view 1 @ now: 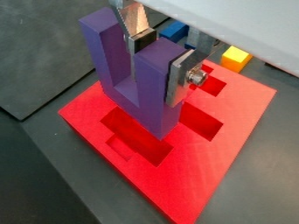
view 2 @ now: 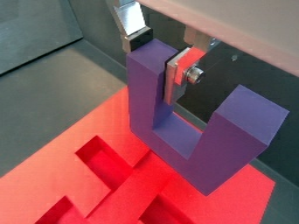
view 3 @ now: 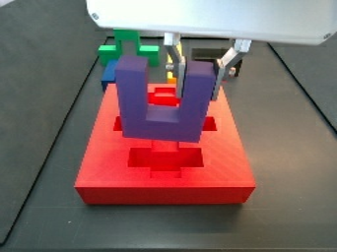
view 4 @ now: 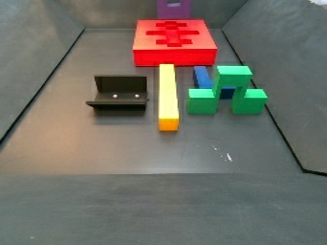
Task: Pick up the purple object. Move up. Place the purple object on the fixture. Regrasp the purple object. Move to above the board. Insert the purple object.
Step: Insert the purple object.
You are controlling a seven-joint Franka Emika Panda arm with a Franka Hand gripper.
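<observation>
My gripper (view 1: 156,52) is shut on one prong of the purple object (view 1: 122,79), a U-shaped block held with its prongs up and its base down. It hangs just above the red board (view 1: 222,166) and its recesses. In both wrist views the silver fingers (view 2: 184,68) clamp the prong's top; the gripper (view 2: 155,54) grips only that prong. In a side view the purple object (view 3: 161,103) hovers over the board's (view 3: 165,177) middle, below the gripper (view 3: 200,61). In a side view only the block's lower part (view 4: 173,6) shows above the board (view 4: 177,43). The black fixture (view 4: 118,94) stands empty.
A yellow bar (view 4: 167,96), a blue U-shaped block (view 4: 202,78) and green blocks (view 4: 224,91) lie on the dark floor in front of the board. Dark walls enclose the floor. The green piece (view 3: 128,44) sits behind the board in a side view.
</observation>
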